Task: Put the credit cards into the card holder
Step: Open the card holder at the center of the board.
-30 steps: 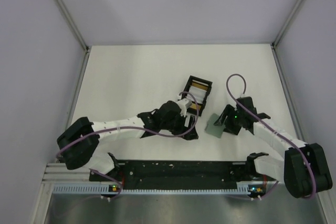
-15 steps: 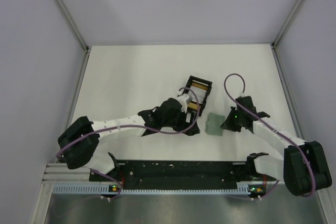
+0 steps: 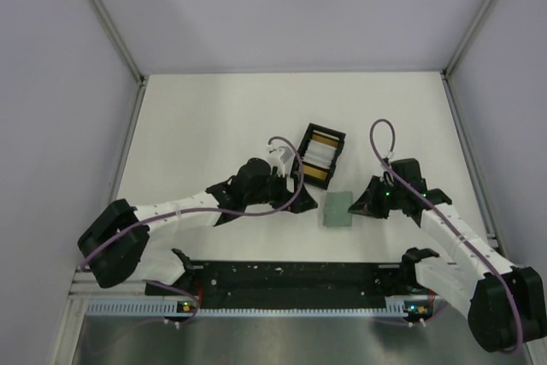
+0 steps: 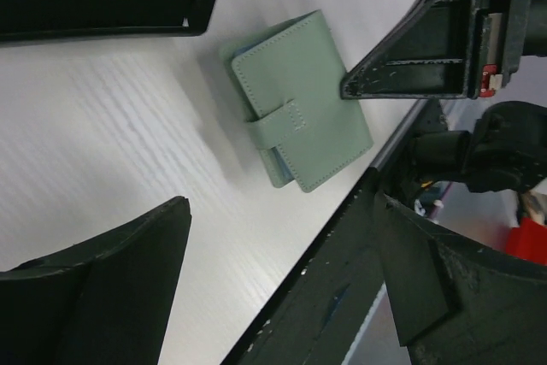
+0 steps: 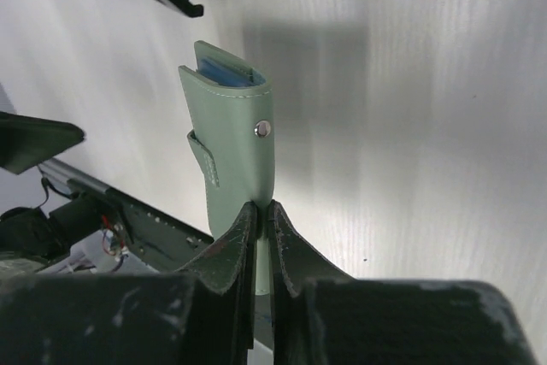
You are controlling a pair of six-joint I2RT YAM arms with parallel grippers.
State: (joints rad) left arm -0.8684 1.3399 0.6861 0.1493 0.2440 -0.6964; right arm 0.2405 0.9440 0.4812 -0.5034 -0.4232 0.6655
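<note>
Bench [image 3: 214,117]: white, walled left, right and back, with open surface all round the cluster mid-bench. Black box [image 3: 326,129] holds the credit cards [image 3: 318,153], white and yellow-orange stacks. Card holder [image 3: 338,208]: sage green, folded shut, strap tab, metal stud, pale blue lining at one end. It sits just near-side of the box, well off every bench edge. Right claw [image 5: 263,211] is pinched shut on its right edge. Left claw [image 3: 280,160] is wide open at the box's left side, apart from the holder.
</note>
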